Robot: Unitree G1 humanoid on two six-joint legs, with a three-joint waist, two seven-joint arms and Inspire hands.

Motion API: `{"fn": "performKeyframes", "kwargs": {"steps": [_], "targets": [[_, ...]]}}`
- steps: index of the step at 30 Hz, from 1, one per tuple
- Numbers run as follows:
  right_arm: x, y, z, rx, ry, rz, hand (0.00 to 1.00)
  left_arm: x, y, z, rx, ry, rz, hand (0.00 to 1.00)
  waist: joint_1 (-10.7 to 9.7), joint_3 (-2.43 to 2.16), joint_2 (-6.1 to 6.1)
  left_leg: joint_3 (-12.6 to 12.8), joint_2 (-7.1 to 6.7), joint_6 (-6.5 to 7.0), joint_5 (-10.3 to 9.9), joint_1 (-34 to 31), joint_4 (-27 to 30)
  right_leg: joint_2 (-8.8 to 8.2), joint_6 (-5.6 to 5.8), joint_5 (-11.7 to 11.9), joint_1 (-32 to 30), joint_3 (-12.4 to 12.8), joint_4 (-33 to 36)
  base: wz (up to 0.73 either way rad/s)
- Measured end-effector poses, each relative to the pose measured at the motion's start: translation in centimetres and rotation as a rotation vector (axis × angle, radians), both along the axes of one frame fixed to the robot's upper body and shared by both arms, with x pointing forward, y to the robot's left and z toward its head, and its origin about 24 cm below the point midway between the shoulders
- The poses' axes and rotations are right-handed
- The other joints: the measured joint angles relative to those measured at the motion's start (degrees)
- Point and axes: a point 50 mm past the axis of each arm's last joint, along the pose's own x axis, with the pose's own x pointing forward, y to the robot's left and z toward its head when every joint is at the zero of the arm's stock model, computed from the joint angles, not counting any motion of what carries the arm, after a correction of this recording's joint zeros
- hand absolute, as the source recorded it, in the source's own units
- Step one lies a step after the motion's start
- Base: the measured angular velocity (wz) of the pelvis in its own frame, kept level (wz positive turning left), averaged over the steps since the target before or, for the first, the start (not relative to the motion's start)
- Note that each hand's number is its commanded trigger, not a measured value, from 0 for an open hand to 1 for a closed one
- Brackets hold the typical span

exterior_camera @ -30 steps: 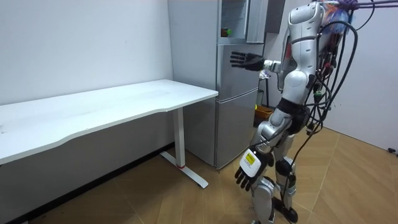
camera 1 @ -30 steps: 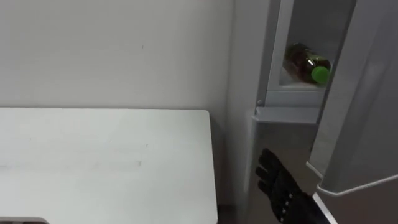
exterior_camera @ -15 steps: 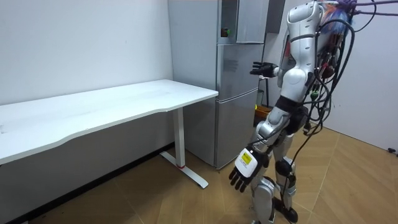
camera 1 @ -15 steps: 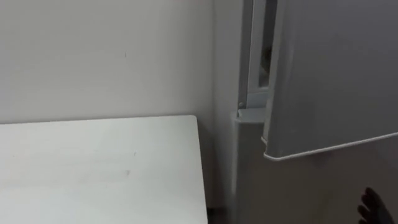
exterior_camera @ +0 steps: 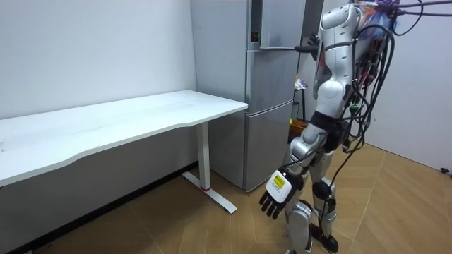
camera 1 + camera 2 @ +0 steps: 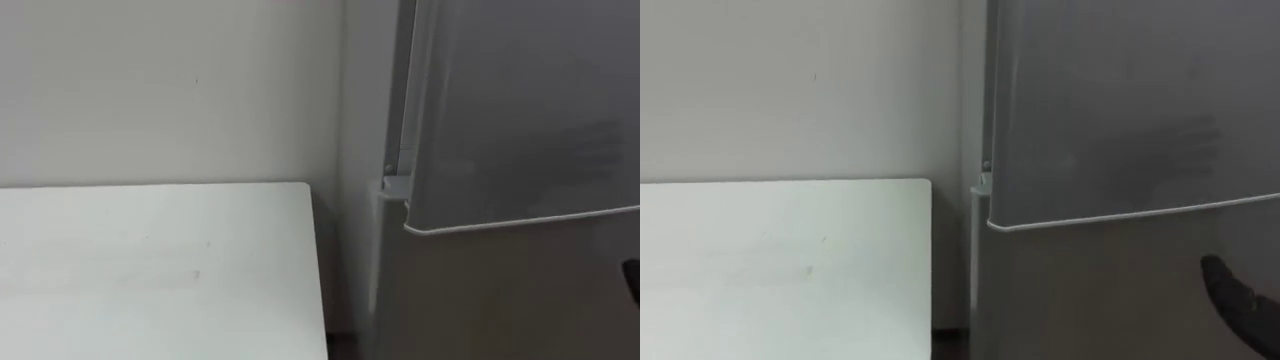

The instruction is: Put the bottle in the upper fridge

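Note:
The upper fridge door (image 6: pixel 520 110) stands almost shut, with a narrow dark gap left along its left edge. It hides the bottle inside. My right hand (image 6: pixel 1240 300) reaches in from the lower right with straight dark fingers, just below the door's bottom edge. In the room view that right hand (image 5: pixel 305 49) is raised against the upper door (image 5: pixel 279 25). My left hand (image 5: pixel 275 194) hangs by my thigh, relaxed and empty. I stand facing the fridge, at arm's length from it.
A white table (image 6: pixel 150 270) stands directly left of the fridge, against the pale wall. The lower fridge door (image 6: pixel 480 300) is shut. In the room view the table (image 5: pixel 127 120) stretches to the room view's left over wooden floor.
The upper door has swung from half open to almost shut, covering the bottle with its green cap. My right hand rose from chest height to the door. The head camera shifted.

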Motion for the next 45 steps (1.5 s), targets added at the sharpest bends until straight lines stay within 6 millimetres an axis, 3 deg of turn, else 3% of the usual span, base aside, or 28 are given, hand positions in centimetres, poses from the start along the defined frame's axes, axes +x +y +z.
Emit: {"fn": "performKeyframes", "kwargs": {"steps": [6,14,21,32,41,45], "targets": [[0.0,1.4,3.0,-0.072,-0.146,0.025,0.0,0.2,0.1,0.0,0.007,-0.009,0.001,0.0,1.51,-0.01,-0.67,-0.11,-0.01,0.0,0.0,-0.14,-0.15,0.03,0.01,-0.01,-0.01,-0.04,0.01,0.01],[1.7,3.3,4.8,-0.151,-0.218,0.113,0.0,0.9,0.4,0.1,0.013,-0.019,-0.017,0.0,3.25,0.2,-1.08,-0.88,0.07,-0.02,-0.01,-0.38,0.09,0.04,0.01,0.0,0.2,-0.84,0.07,0.04],[2.9,4.9,5.1,-0.156,-0.228,0.231,0.0,0.9,0.7,0.1,0.007,-0.003,-0.045,0.0,4.72,0.29,-1.15,-2.06,0.04,-0.05,0.01,-0.14,0.16,-0.07,0.0,0.01,1.22,-2.96,-0.04,0.08],[5.2,4.6,5.2,-0.18,-0.198,0.258,0.0,2.1,0.8,0.3,-0.013,-0.016,-0.102,0.0,4.76,0.36,-0.82,-3.16,0.02,-0.27,0.2,-0.14,0.21,-0.09,-0.02,0.02,2.2,-4.74,-0.06,0.05],[7.4,3.3,3.3,-0.208,-0.091,0.218,0.0,3.2,1.2,0.4,0.013,-0.015,-0.129,0.0,5.91,0.65,-2.56,-3.35,0.16,-0.33,0.24,-0.04,0.35,-0.05,-0.13,0.1,2.87,-5.11,-0.12,0.0],[8.6,2.9,2.5,-0.252,-0.035,0.187,0.0,3.3,1.3,0.4,0.024,0.0,-0.14,0.0,5.9,0.65,-2.57,-4.02,0.25,-0.31,0.23,-0.22,1.31,-0.05,-0.46,0.34,3.1,-5.58,-0.08,0.04]]}}
